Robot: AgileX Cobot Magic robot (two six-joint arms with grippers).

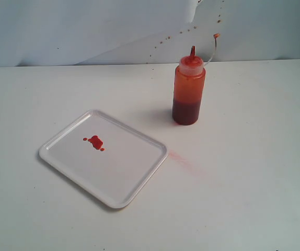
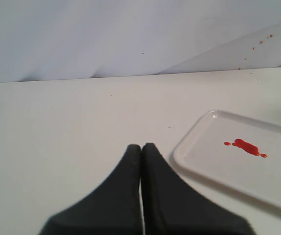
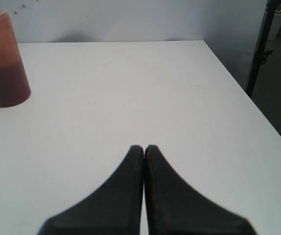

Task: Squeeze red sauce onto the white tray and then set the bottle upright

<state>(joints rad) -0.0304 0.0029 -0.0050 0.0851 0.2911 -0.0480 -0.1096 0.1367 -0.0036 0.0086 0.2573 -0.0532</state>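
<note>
Standing upright on the desk (image 1: 254, 172) near the white tray (image 1: 124, 167) but apart from it, the bottle (image 1: 188, 91) needs no support. With a blob of red sauce (image 1: 95, 141) lying inside the tray, the task looks complete. The left end effector (image 2: 141, 147) and right end effector (image 3: 144, 148) have jaws pressed together on nothing, clear of both.

Red sauce (image 1: 95, 141) blobs on the white tray (image 1: 131, 180); the bottle (image 1: 187, 93) upright, seemingly third-full, apart.
</note>
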